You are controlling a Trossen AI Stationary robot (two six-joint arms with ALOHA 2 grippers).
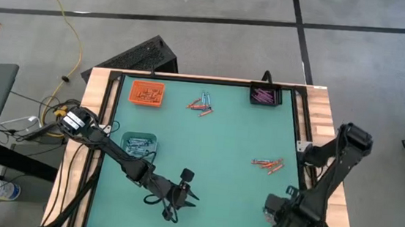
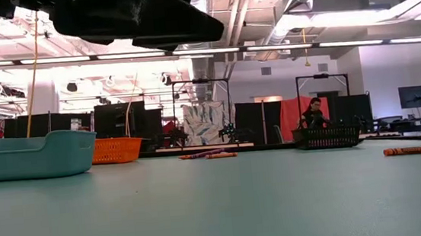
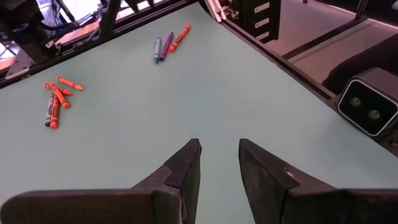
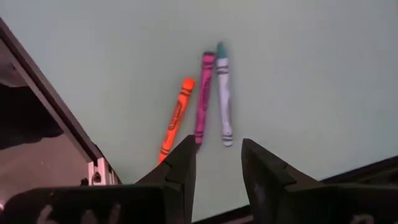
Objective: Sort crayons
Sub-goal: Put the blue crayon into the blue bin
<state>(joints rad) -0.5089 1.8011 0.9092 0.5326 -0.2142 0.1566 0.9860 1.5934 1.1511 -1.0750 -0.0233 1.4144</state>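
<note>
**Next: take one crayon from the three under my right hand**

Now my right hand [image 4: 216, 155] hangs over the desk's [image 1: 204, 180] near right corner, fingers parted and empty. My left hand [image 3: 219, 155] waits low over the near middle, likewise parted with nothing in it.

Three crayons [image 4: 201, 96] lie just ahead of my right fingers: orange, purple and blue-grey. The purple and blue-grey ones nearly touch at their tips. I judge the orange one the safest pick, since it fans away from the others. I should straddle it across its length, come straight down and keep the purple one outside my fingers. The desk's rail is close, so I must not nudge anything toward it.

Elsewhere on the green desk, a teal tray [image 1: 139, 145] sits left, an orange tray [image 1: 146, 92] far left and a black tray [image 1: 266, 96] far right. Two loose heaps [image 1: 202, 105] remain, one far, one right. Beyond is an open workshop with ceiling ducts; a person [image 2: 315, 113] stands well back.
</note>
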